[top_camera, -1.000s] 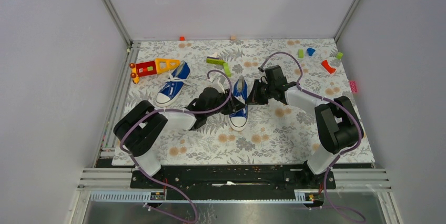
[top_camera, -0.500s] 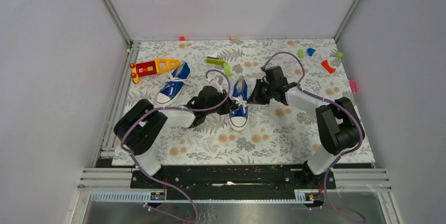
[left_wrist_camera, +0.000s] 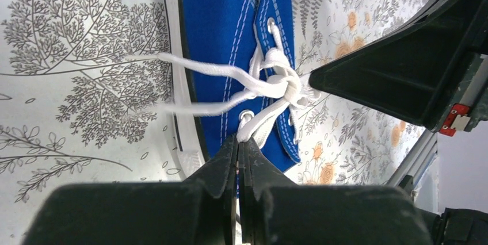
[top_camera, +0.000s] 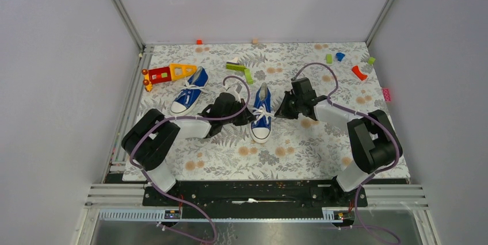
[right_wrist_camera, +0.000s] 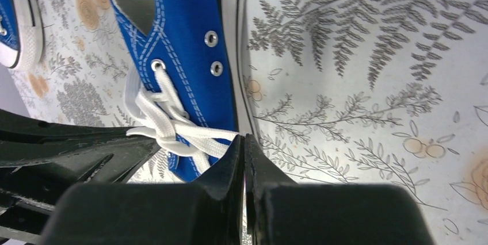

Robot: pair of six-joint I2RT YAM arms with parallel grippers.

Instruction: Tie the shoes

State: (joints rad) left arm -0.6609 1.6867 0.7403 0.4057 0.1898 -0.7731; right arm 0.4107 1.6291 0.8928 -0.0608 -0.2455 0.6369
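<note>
Cinching the knot on the middle shoe
My left gripper and right gripper are each pinched tight on a lace loop, arms stretched low on either side of the shoe; I'd pull apart evenly and level so it seats centred. The other shoe lies back-left

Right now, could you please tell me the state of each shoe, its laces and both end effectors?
Middle shoe: upright on its sole, toe toward the arms.
Its laces: gathered in a knot, two loose ends trailing sideways.
Left end effector: shut on a strand from that knot.
Right end effector: shut on another strand.
Second shoe: upright beside the toy, untouched, laces apparently loose.
</note>
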